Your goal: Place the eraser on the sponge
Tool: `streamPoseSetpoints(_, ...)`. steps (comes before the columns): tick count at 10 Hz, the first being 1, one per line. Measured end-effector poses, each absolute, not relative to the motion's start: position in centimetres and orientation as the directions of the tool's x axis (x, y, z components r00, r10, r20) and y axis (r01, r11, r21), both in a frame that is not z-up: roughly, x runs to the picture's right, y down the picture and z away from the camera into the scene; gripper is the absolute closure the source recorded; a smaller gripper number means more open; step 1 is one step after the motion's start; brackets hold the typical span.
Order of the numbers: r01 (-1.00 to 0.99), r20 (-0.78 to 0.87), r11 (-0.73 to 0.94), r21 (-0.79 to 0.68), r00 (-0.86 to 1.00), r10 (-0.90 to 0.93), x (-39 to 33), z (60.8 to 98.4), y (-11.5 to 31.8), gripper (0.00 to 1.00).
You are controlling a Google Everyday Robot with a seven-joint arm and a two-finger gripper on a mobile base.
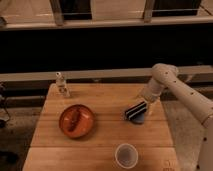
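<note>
The dark eraser (135, 111), with pale stripes along its side, sits tilted over the light blue sponge (142, 119) on the right part of the wooden table (105, 145). Only a sliver of the sponge shows under and to the right of the eraser. My gripper (143, 105) reaches down from the white arm (162, 77) at the right and is open above the eraser's upper right end. Whether the eraser rests on the sponge or hangs just above it cannot be told.
An orange plate (64, 131) holding a brownish item lies left of centre. A grey cup (126, 155) stands near the front edge. A small pale bottle (61, 85) stands at the back left corner. A dark wall and ledge run behind the table.
</note>
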State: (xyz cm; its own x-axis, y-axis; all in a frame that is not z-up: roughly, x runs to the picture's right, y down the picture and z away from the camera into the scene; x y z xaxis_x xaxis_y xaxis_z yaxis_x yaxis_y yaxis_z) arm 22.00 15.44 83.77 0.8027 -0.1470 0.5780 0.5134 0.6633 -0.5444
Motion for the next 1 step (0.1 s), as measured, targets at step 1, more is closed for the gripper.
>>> streamPoseSetpoints(1, 0.518, 0.581, 0.662, -0.541, 0.8, -0.152, 21.57, 83.99, 15.41, 0.2)
